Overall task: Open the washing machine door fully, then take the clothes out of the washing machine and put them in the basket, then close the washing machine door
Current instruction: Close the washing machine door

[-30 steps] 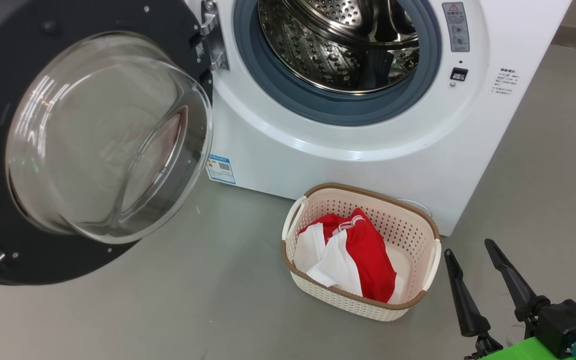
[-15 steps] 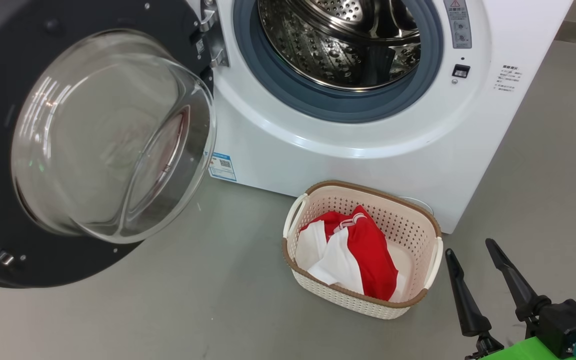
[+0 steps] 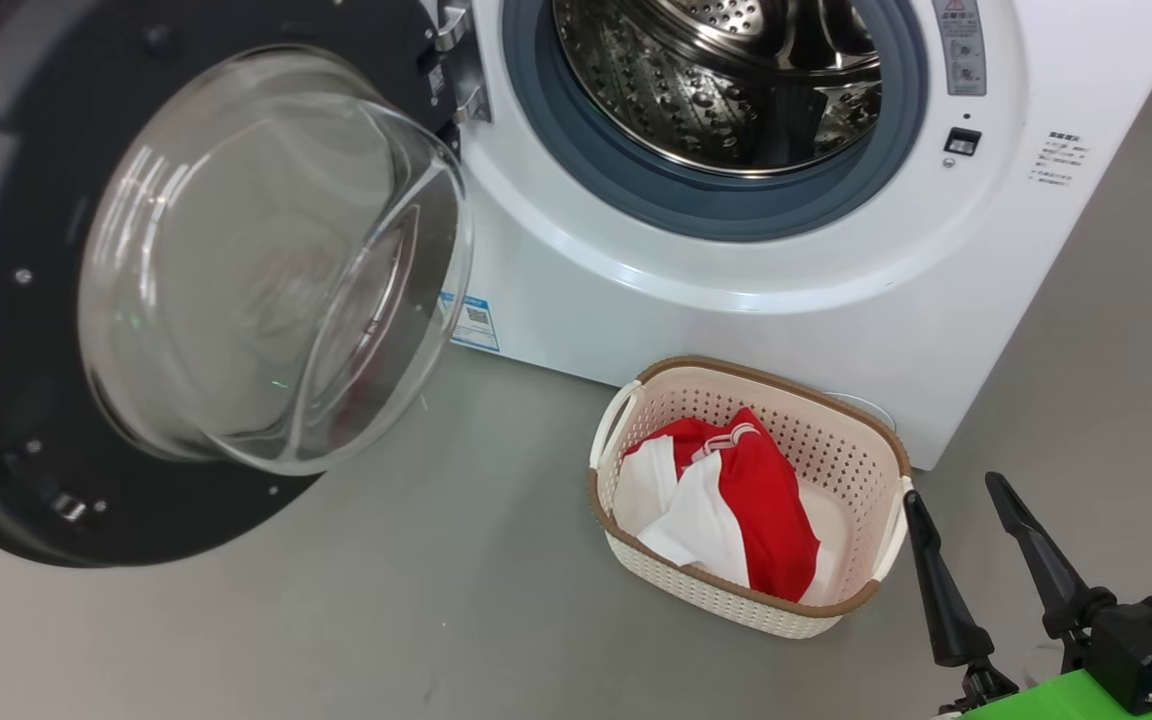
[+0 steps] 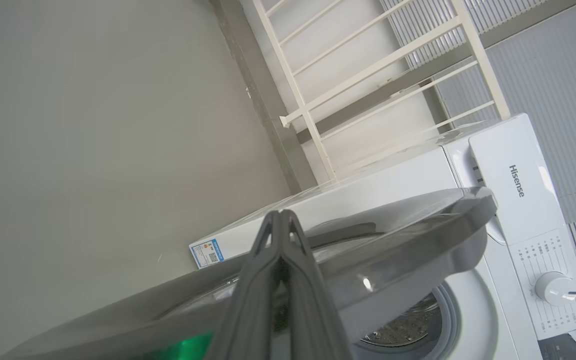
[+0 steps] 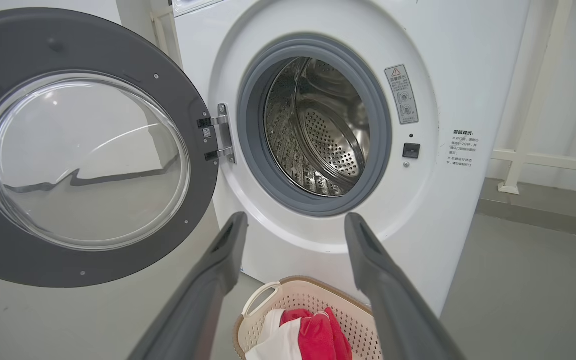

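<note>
**Left gripper** (image 4: 280, 216): fingers pressed together with no gap and nothing between them. In the left wrist view it lies along the outer side of the washing machine door (image 3: 266, 260), by its edge. I cannot tell whether it touches the door.

**Right gripper** (image 3: 953, 490): fingers spread wide and holding nothing. It is low at the right, just beside the right handle of the basket (image 3: 766, 375). In the right wrist view it points towards the machine's opening.

**Washing machine door**: swung wide to the left on a hinge (image 3: 456, 60) at the left of the opening. The inner side faces the head camera, with a wide dark rim set with small screws and a bulging clear glass bowl.

**Washing machine** (image 3: 736, 320): white front-loader. A grey rubber gasket (image 3: 696, 210) rings the opening, and the perforated steel drum (image 3: 726, 90) shows through it. There is a small blue label (image 3: 471, 322) at the lower front corner and a warning sticker to the right of the opening.

**Basket**: cream perforated plastic with a brown rim and white side handles. It stands upright on the grey floor (image 3: 436, 600), just in front of the machine and below the opening.

**Clothes** (image 3: 746, 500): a red garment with white fabric, crumpled together inside the basket.
</note>
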